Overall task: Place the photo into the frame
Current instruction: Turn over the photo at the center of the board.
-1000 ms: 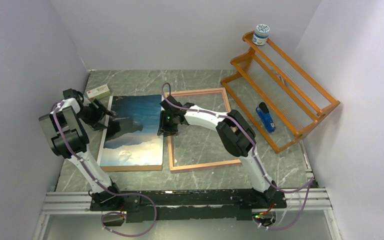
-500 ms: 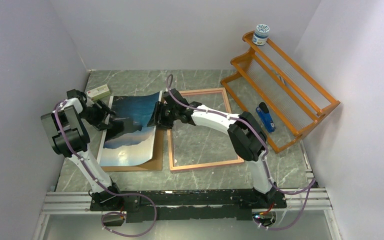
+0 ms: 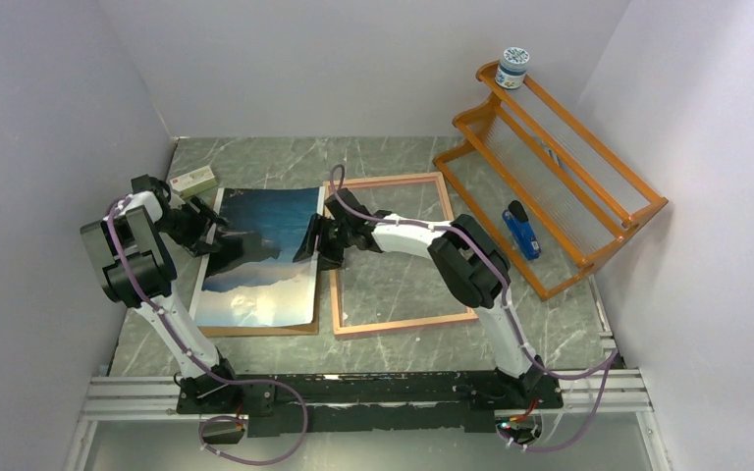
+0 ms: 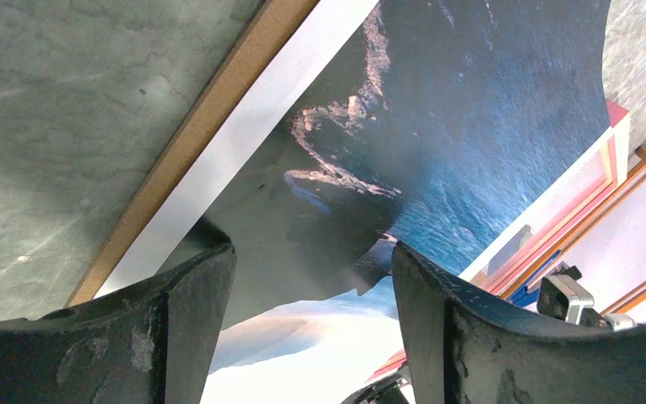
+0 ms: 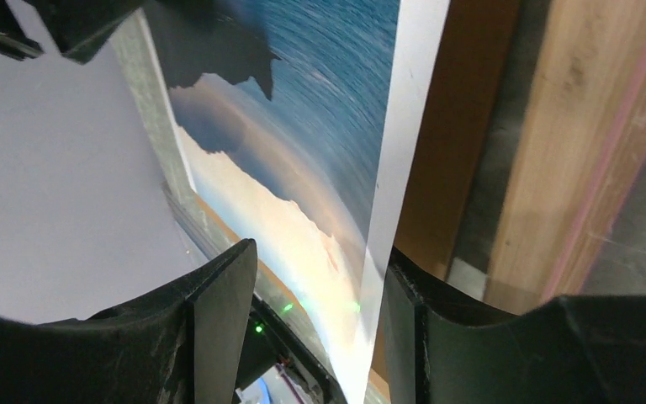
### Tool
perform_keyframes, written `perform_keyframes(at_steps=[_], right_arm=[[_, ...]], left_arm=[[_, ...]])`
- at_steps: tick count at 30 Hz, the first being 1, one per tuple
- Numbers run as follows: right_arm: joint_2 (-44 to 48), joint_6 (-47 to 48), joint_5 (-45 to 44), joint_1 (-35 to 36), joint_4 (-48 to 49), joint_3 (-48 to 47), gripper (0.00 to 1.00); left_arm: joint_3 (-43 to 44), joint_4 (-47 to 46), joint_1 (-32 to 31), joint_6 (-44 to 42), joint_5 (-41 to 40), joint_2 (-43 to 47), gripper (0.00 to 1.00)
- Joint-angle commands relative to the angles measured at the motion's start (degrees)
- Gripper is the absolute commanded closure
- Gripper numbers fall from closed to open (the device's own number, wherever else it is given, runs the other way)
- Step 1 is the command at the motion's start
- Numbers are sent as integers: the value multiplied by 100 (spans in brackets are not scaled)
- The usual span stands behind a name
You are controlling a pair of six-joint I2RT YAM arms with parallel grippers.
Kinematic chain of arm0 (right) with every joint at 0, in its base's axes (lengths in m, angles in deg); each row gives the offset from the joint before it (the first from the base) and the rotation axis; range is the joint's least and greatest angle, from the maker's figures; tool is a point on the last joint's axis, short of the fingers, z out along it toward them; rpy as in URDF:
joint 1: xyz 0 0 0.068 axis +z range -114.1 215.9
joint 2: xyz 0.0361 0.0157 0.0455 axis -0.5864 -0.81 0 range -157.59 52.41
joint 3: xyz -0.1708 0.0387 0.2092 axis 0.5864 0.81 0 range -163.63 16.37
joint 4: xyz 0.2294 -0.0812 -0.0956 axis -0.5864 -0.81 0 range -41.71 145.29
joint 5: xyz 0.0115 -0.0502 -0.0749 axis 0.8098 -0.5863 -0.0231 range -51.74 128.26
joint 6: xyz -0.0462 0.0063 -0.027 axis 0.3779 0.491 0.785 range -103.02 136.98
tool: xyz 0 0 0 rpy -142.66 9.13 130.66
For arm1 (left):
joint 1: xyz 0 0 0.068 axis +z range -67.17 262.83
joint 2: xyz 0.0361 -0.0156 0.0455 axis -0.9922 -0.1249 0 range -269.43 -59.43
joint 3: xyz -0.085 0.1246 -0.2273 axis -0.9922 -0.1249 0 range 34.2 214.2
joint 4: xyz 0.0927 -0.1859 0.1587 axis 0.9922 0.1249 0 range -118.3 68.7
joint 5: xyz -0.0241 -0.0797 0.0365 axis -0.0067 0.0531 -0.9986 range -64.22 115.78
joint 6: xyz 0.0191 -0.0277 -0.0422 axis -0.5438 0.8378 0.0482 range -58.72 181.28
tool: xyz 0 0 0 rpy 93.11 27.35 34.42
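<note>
The photo (image 3: 255,255) lies on the brown backing board (image 3: 255,330) at the left, its right edge curled up a little. The frame (image 3: 403,322) lies flat just right of it, and the marble table shows through it. My left gripper (image 3: 211,233) is open over the photo's left edge; in the left wrist view the print (image 4: 471,126) shows between the spread jaws (image 4: 313,250). My right gripper (image 3: 311,242) is open at the photo's right edge. In the right wrist view the print's raised white border (image 5: 404,126) stands between the jaws (image 5: 320,250), against the right finger (image 5: 437,337), beside the frame's rail (image 5: 589,168).
An orange wooden rack (image 3: 550,177) stands at the back right with a jar (image 3: 512,67) on top and a blue object (image 3: 522,231) on its lower shelf. A small box (image 3: 192,181) lies at the back left. Grey walls close in both sides.
The photo lay flat a second ago. My right gripper then raised its right edge high; now that edge has dropped back low and the gripper has come down with it.
</note>
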Motion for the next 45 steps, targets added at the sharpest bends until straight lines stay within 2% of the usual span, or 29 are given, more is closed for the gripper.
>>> perform_keyframes(at_steps=[1,4,8,14,15,19,23,29,33,36,41,45], right_arm=[[63,10,-163,-11,-169,-11,44],[92,49,-126,-11,1,96,48],[57,208,-43,-11,241,-20,62],[14,553,3,-44,184,-475,97],[50,637,-5,-52,130,-529,100],[404,1166,18,-119,-155,-596,100],[820,2044,80,-160,-659,-767,100],[1345,3776,-288,-161,-1882,-1269,100],[1754,4634,-650,-156,-2400,-1491,100],[2163,5402,-1232,-111,-2547,-1401,100],[3016,6634,-2279,83,-2008,-746,100],[3253,7251,-2999,220,-1819,-660,100]], left_arm=[[-305,231,-78,-230,-786,-603,23],[-305,213,-80,-209,-747,-596,23],[-260,235,-78,-162,-698,-513,22],[144,618,-76,-164,-910,-151,20],[246,676,-75,-173,-986,-57,19],[677,1058,-80,-162,-1129,373,15],[1177,1258,-80,-243,-800,697,13],[1615,720,-118,-238,585,1363,9],[2080,349,-208,73,1182,1571,6],[2550,123,-349,293,1782,1604,6],[2771,-882,-405,1663,2558,1788,6],[2610,-1799,-418,3175,2616,1989,6]])
